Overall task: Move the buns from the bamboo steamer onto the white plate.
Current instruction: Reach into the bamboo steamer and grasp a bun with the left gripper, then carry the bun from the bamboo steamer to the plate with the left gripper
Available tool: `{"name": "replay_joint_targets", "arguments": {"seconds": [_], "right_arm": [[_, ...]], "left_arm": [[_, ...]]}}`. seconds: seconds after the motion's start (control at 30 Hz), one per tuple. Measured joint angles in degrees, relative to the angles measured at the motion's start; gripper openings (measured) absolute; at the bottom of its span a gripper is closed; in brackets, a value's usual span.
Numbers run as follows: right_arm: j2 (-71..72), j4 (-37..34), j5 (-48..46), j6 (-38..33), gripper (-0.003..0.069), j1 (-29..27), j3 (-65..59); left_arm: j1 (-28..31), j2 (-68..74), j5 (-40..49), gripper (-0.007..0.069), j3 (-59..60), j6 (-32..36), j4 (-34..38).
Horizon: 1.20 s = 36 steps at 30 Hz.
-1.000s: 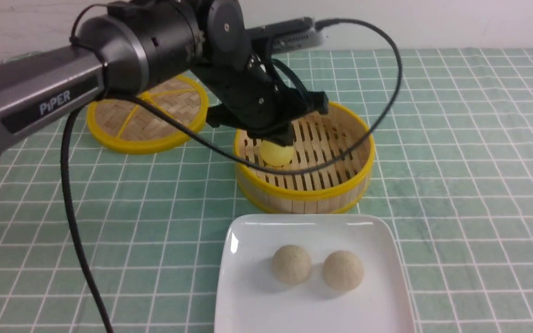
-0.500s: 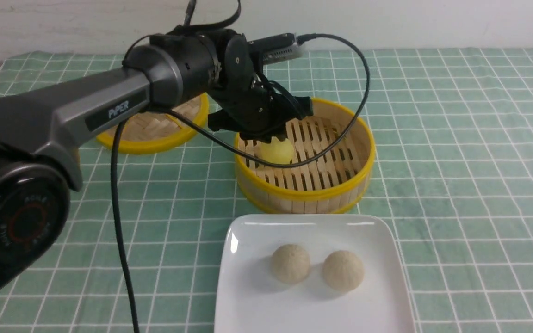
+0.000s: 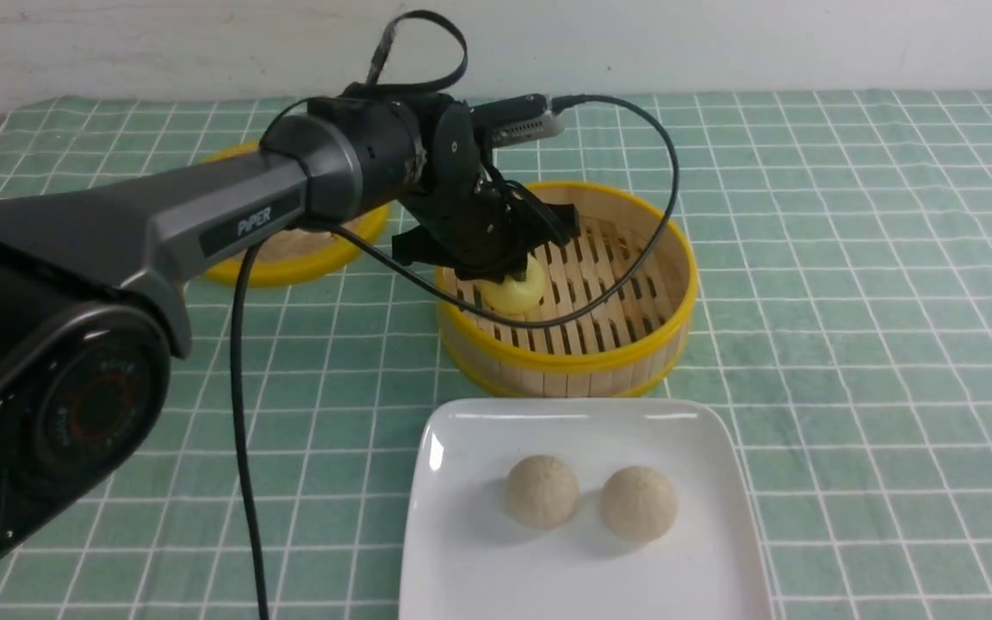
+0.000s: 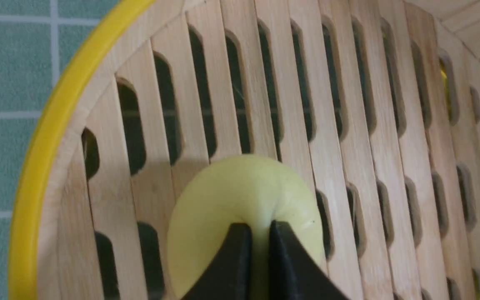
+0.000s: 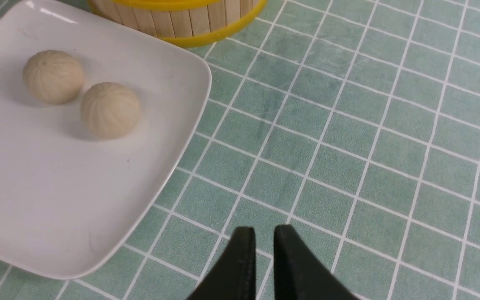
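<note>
Left gripper [image 4: 257, 227] pinches the top of the yellow bun [image 4: 223, 191] inside the bamboo steamer [image 4: 44, 137]; right gripper [image 5: 264, 231], slightly open and empty, hangs near the steamer.

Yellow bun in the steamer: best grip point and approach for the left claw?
Come from straight above and close across the dome of the yellow bun, low on its sides. The wall of the bamboo steamer rings it and blocks any sideways approach. The left claw now pinches only the crown, denting it; a wider bite would probably hold better.
</note>
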<state>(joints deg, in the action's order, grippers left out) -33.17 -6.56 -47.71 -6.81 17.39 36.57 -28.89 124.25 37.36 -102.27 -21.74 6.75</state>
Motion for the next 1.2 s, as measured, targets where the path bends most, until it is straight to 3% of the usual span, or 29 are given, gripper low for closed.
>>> {"name": "replay_joint_targets", "arguments": {"seconds": [0.27,0.4,0.5,0.6,0.7,0.8,1.0,1.2], "right_arm": [[0.0,-0.8,0.1,0.0,0.0100,0.0,0.0],[0.0,-1.0,0.1,0.0,0.0103,0.0,0.0],[0.0,-1.5,0.1,0.0,0.0104,0.0,0.0],[0.0,-1.6,0.1,0.0,0.0104,0.0,0.0],[0.0,-1.6,0.1,0.0,0.0104,0.0,0.0],[0.0,-1.6,0.1,0.0,0.0104,0.0,0.0],[0.0,-1.6,0.7,0.0,0.0107,0.0,-0.1],[0.0,-1.6,1.0,0.0,0.0111,0.0,-0.1]], "left_arm": [[0.0,-14.0,8.2,0.0020,0.4,6.8,5.4],[0.0,-23.0,13.6,0.0020,0.3,10.6,4.7],[0.0,-29.4,24.2,0.0020,0.6,11.7,2.5],[-0.3,-34.4,31.9,0.0020,5.0,12.4,1.9],[-2.5,-39.0,33.4,0.0020,15.0,12.9,1.1],[-5.8,-41.8,29.9,0.0022,24.9,12.6,1.4],[-14.8,-40.8,7.6,0.0025,42.0,11.5,6.1],[-19.1,-35.6,-1.9,0.0052,45.5,11.4,7.1]]}}
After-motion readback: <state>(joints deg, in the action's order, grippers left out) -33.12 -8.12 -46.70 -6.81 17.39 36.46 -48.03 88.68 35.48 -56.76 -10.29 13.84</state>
